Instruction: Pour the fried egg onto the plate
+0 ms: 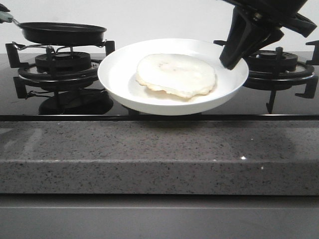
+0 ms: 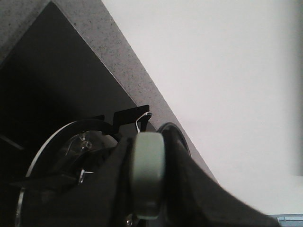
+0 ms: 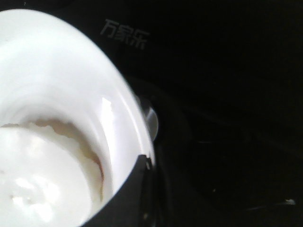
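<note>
Two burners flank the round glossy white plate point(image 1: 119, 74) at mid-frame, above the grey speckled stone worktop point(image 1: 159, 154). The right hand point(image 1: 230, 60) is clamped on its right rim. The pale cream fried egg point(image 1: 177, 74) lies on it. Upper left, the left hand point(image 2: 147, 189) grips the black frying pan's point(image 1: 62, 32) handle.

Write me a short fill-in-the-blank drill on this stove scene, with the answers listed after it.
1. The fried egg lies on the white ____.
2. The right gripper holds the plate by its ____.
3. The black pan is above the burner on the robot's ____ side.
4. The left gripper is shut on the pan's ____.

Missing words: plate; rim; left; handle
</note>
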### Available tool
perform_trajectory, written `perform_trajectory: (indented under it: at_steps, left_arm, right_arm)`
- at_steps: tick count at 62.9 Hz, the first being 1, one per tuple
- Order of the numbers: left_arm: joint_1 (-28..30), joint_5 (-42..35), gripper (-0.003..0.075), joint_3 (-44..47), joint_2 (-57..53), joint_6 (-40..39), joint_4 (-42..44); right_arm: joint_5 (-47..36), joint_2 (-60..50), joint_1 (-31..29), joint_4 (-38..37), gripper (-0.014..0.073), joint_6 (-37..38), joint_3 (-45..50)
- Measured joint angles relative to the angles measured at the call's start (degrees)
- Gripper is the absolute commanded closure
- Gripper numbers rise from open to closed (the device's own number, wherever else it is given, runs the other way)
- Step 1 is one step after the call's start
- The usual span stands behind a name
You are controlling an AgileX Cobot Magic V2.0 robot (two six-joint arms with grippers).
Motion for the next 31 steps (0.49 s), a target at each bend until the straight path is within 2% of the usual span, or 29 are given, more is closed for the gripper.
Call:
perform_trajectory:
  at_steps: [31]
  left_arm:
    - [1.71, -0.93, 0.074, -0.21, 0.0, -0.88, 4.37]
  right_arm:
    - [0.32, 0.0, 0.0, 0.0, 0.0652, 0.0, 0.0]
